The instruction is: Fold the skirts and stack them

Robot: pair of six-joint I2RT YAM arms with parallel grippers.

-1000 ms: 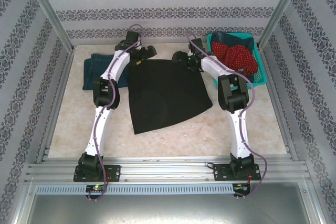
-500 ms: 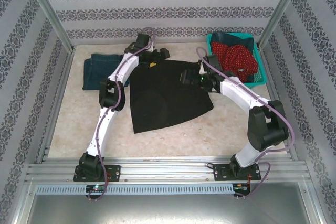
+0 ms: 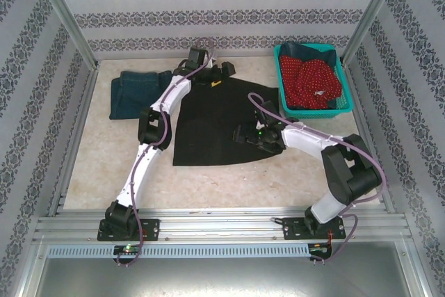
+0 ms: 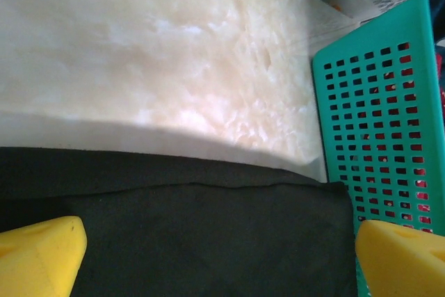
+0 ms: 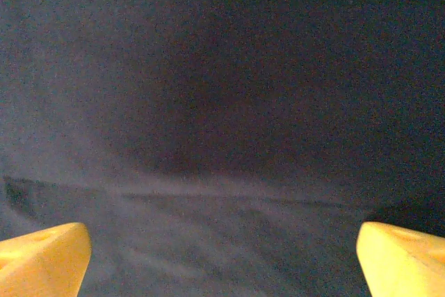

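Plain black cloth skirt [image 3: 208, 126]: left gripper [image 4: 222, 259] at its far edge, right gripper [image 5: 222, 259] over its near half, both held open. A shallow pinch could be dropped mid-fold.

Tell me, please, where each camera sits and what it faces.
Top external: high behind the robot, facing down on table, black skirt, basket; left arm, right arm show.
Left wrist: on the left gripper, facing across the black skirt's edge toward the basket; yellow fingers show.
Right wrist: on the right gripper, close onto the black skirt; fingers show.
Shared: all see the black skirt.
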